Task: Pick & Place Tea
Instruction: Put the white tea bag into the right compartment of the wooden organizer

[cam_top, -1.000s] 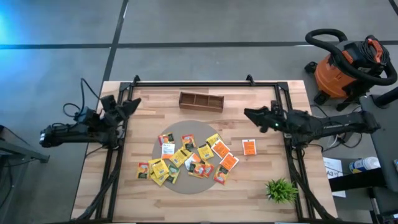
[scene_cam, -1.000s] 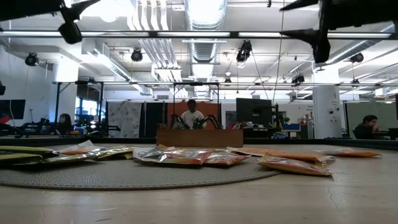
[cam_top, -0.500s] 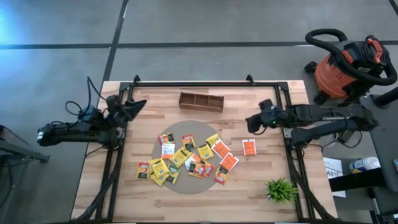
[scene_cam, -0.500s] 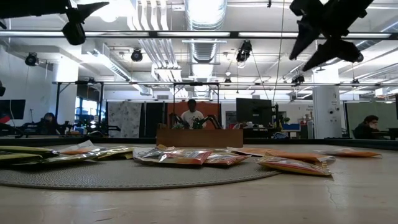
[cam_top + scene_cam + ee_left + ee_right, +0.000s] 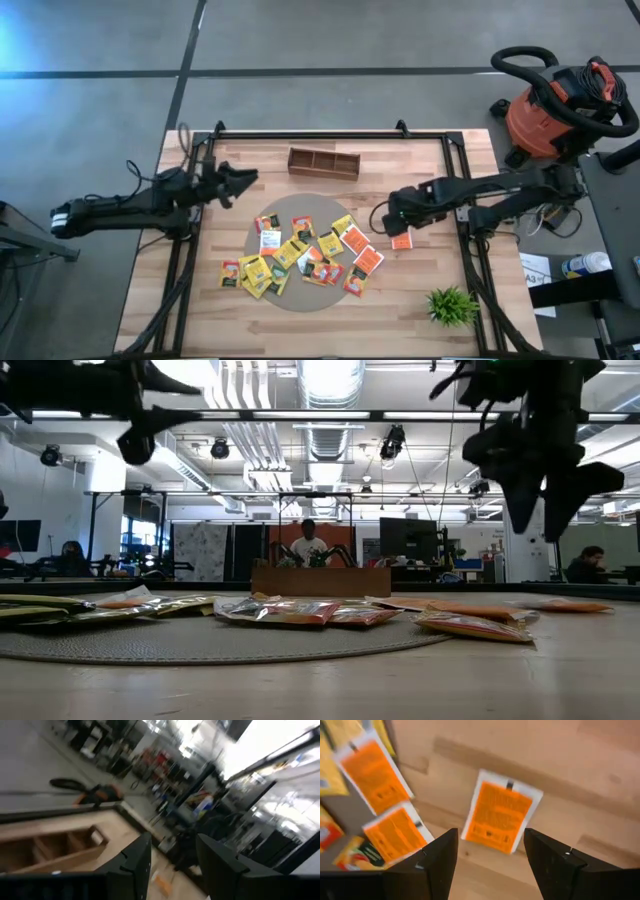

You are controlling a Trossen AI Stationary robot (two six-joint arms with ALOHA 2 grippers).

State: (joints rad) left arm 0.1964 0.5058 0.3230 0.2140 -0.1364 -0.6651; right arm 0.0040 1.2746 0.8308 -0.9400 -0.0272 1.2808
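The tea is several flat packets, yellow, orange and white, heaped on a round grey mat (image 5: 300, 225). One orange packet (image 5: 402, 241) lies apart, flat on the wood to the mat's right. My right gripper (image 5: 387, 215) hangs open above this lone packet (image 5: 499, 812), pointing down, its fingers (image 5: 437, 865) on either side of it in the wrist view and clear of it. My left gripper (image 5: 242, 182) is open and level at the table's left, aimed past the wooden tray (image 5: 55, 845).
The brown divided tray (image 5: 323, 162) stands at the far middle of the table. A small green plant (image 5: 452, 305) sits near the front right corner. Two more orange packets (image 5: 374, 770) lie at the mat's right rim. An orange vacuum (image 5: 560, 100) stands off the table.
My right gripper has tipped from level to pointing down, sinking and shifting toward the near edge over the lone orange packet. My left gripper has gone toward the table's right and a little lower. Both stay open; no packet has moved.
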